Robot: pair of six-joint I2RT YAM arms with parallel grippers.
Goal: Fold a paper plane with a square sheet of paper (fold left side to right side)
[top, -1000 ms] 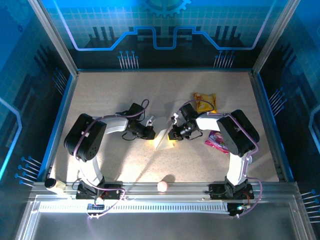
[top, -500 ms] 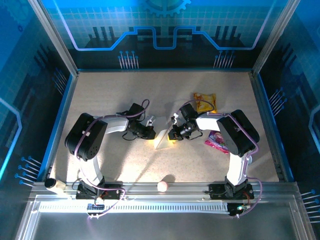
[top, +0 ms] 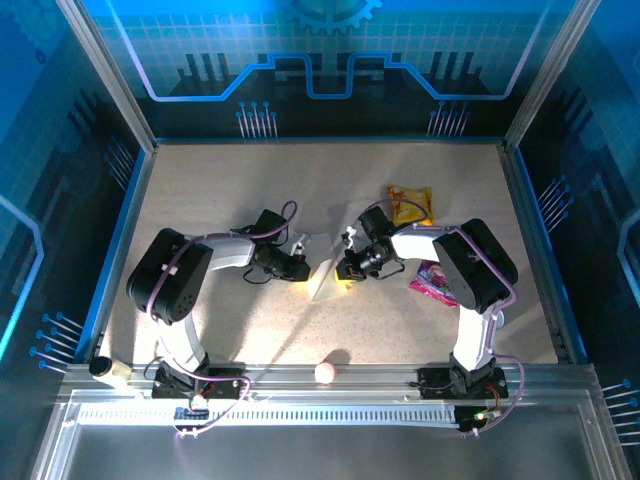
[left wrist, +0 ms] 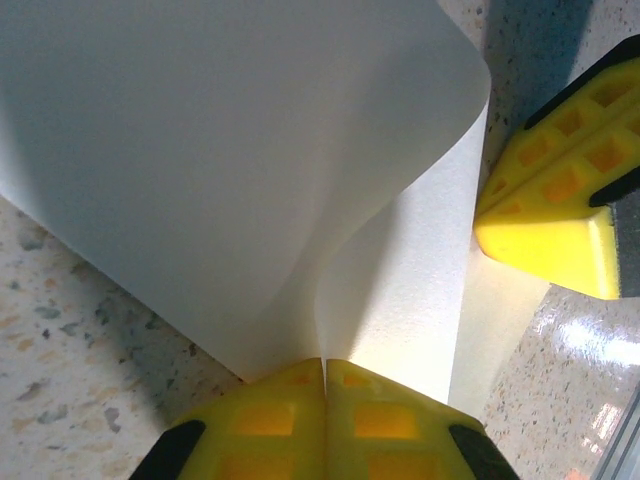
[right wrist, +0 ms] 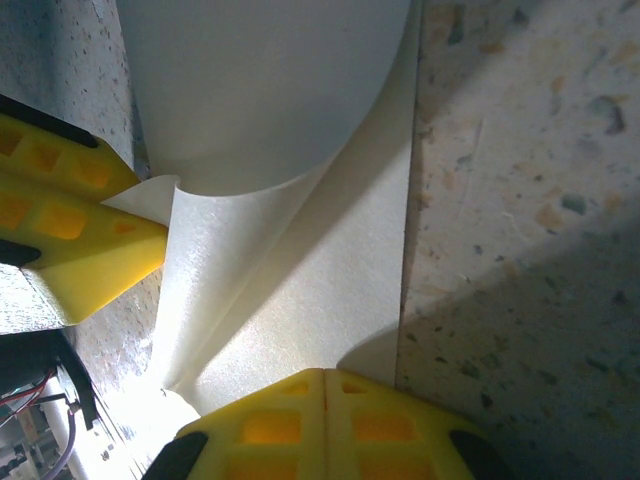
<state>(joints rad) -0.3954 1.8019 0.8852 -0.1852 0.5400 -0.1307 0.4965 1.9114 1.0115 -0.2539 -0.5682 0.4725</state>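
My left hand (left wrist: 325, 390) has its yellow fingers clamped together on an edge of the thin white square sheet of paper (left wrist: 250, 150), which curls up from there in a loose half-fold. My right hand (right wrist: 325, 395) has its fingers together at the sheet's flat lower layer; I cannot tell whether it pinches paper. The sheet sits mid-way across the speckled bench (top: 260, 320), between both hands.

The square sheet of paper (top: 322, 265) now shows a broader raised flap at its far end than a second ago, lifted beside the left claw (top: 302, 268).
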